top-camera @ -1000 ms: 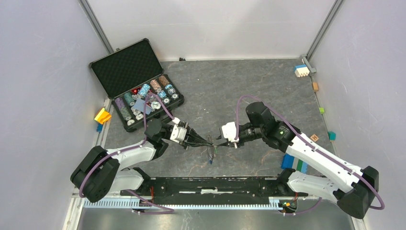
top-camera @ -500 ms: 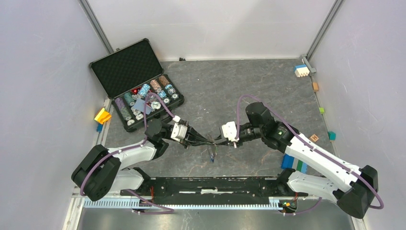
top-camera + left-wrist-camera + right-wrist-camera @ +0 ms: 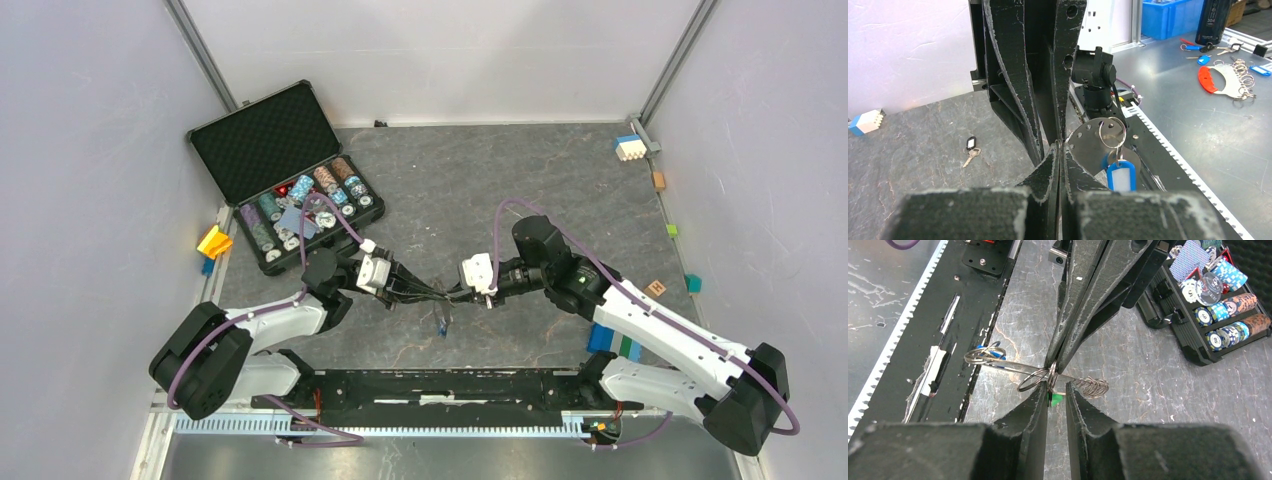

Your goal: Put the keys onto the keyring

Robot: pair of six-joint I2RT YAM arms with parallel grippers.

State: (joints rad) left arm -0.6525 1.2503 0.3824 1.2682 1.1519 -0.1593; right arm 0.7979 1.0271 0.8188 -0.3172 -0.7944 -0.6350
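Over the grey table [image 3: 480, 190], with the open chip case [image 3: 265, 140] at its far left, the two arms meet tip to tip near the front. The left gripper [image 3: 436, 291] is clenched on the keyring [image 3: 1092, 388] — the blue-tagged key [image 3: 1121, 177] dangles from it. The right gripper [image 3: 455, 294] has its jaws narrowly apart around the green-tagged key [image 3: 1055, 399]; whether they pinch it, I cannot tell. The black-tagged key [image 3: 970, 150] lies on the table, well apart.
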